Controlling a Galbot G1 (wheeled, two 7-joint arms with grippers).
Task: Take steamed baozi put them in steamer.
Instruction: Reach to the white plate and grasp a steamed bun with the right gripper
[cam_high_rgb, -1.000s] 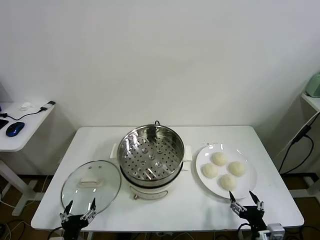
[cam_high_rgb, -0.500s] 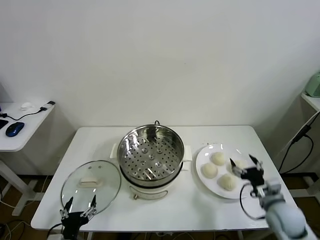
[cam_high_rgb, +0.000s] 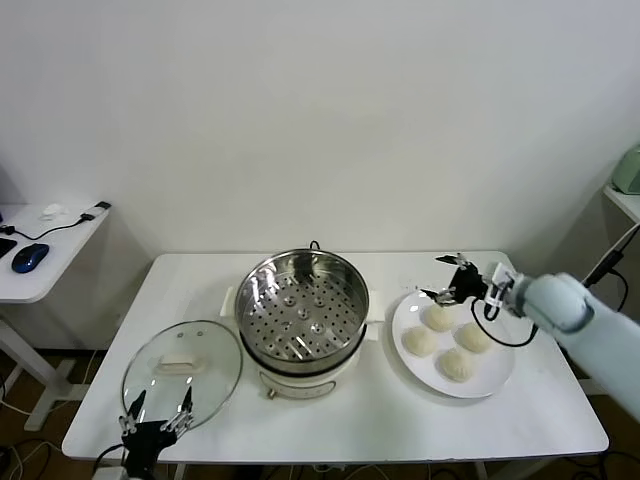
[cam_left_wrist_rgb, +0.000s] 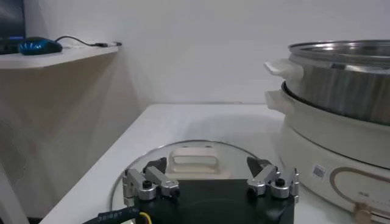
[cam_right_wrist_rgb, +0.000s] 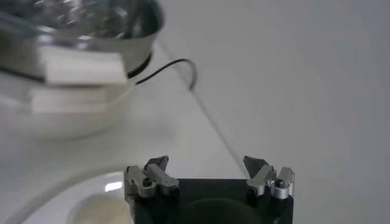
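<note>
Four cream-white baozi lie on a white plate (cam_high_rgb: 497, 375) right of the steamer: one at the back (cam_high_rgb: 438, 318), one at the left (cam_high_rgb: 419, 341), one at the right (cam_high_rgb: 473, 337), one at the front (cam_high_rgb: 456, 364). The steel steamer (cam_high_rgb: 302, 308) with its perforated tray stands mid-table on a cream base. My right gripper (cam_high_rgb: 447, 280) is open and empty, hovering high above the plate's back edge, over the back baozi; the right wrist view shows it (cam_right_wrist_rgb: 206, 168), a baozi (cam_right_wrist_rgb: 100, 209) below and the steamer (cam_right_wrist_rgb: 79, 36). My left gripper (cam_high_rgb: 155, 416) is open at the table's front left.
A round glass lid (cam_high_rgb: 183, 371) lies flat left of the steamer, also in the left wrist view (cam_left_wrist_rgb: 192, 159). A side desk (cam_high_rgb: 45, 250) with a blue mouse stands at far left. The steamer's black cord (cam_right_wrist_rgb: 173, 67) trails behind it.
My right arm has swung up from the table's front right edge, across the plate, to its back edge. The left arm has stayed put.
</note>
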